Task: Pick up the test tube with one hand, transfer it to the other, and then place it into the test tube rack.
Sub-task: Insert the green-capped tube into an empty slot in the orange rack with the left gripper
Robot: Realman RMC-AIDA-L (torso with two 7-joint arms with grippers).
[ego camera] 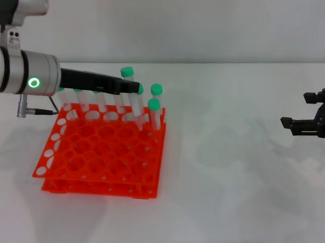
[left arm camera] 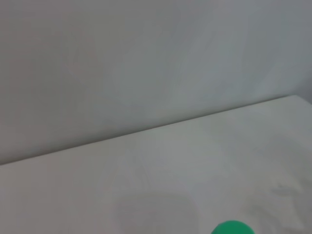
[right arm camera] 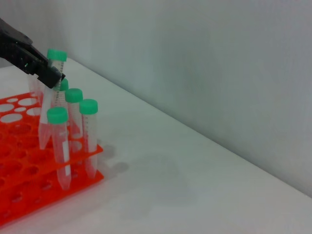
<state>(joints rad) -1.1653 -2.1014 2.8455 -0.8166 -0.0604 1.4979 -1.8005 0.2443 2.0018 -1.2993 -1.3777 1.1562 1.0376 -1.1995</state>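
The left gripper (ego camera: 130,86) reaches in from the upper left of the head view, at the end of a black arm with a silver wrist bearing a small green ring light (ego camera: 34,82). Its black fingers are clamped on the test tube (ego camera: 130,96) just below its green cap, which stands a little higher than the caps of the neighbouring tubes. In the right wrist view the same tube (right arm camera: 52,92) leans slightly, its tapered tip down among the holes at the far corner of the test tube rack (right arm camera: 29,165); whether the tip is seated in a hole cannot be made out.

The orange-red rack (ego camera: 100,161) sits on the white table (ego camera: 234,193) in the left half of the head view, with the other green-capped tubes (ego camera: 154,114) standing along its far edge and right corner. Faint graduation marks run down the tubes' sides in the right wrist view, too small to read. No brand or label can be read.

The right gripper (ego camera: 308,124) hovers over bare table at the right edge of the head view, well apart from the rack, its fingers spread and holding nothing.

The left wrist view shows only table, wall and a green cap (left arm camera: 233,227) at its lower edge.
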